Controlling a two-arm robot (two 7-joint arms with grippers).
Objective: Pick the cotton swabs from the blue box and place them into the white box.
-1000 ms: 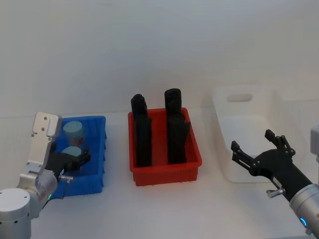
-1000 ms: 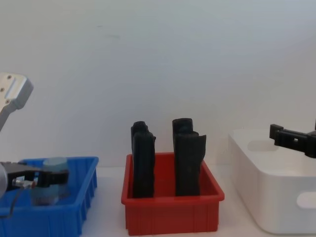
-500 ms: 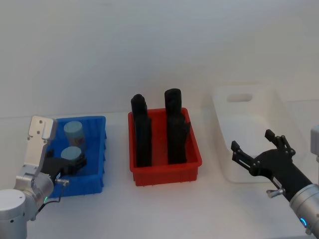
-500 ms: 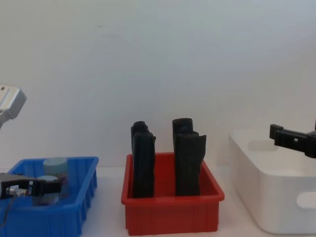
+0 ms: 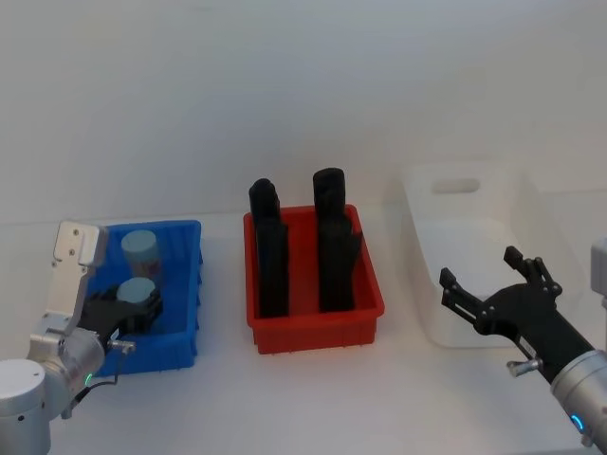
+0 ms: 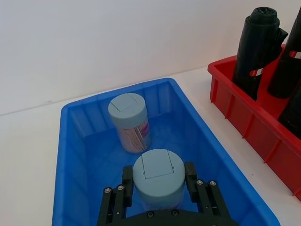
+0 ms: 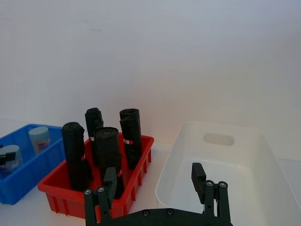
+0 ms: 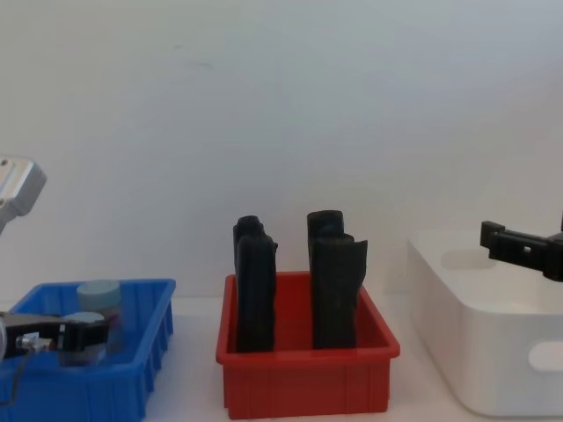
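Left wrist view, from just above, gives the clearest look at the grasp: the left gripper (image 6: 158, 170) is clenched on the near swab tub (image 6: 157, 183), one finger (image 6: 127, 178) pressed to each side of its pale blue lid. That tub stands upright in the near half of the blue box (image 6: 75, 188). The far swab tub (image 6: 129, 121) stands apart behind it, with sticks visible through its clear side. Chest view adds height: the held tub sits low inside the box, and the far one's lid rises above the rim. Head view places the right gripper (image 5: 479, 268) at the near left corner of the white box (image 5: 493, 204), jaws spread wide and holding nothing. A red bin (image 5: 318, 322) of black rolls (image 5: 330, 237) stands between the boxes.
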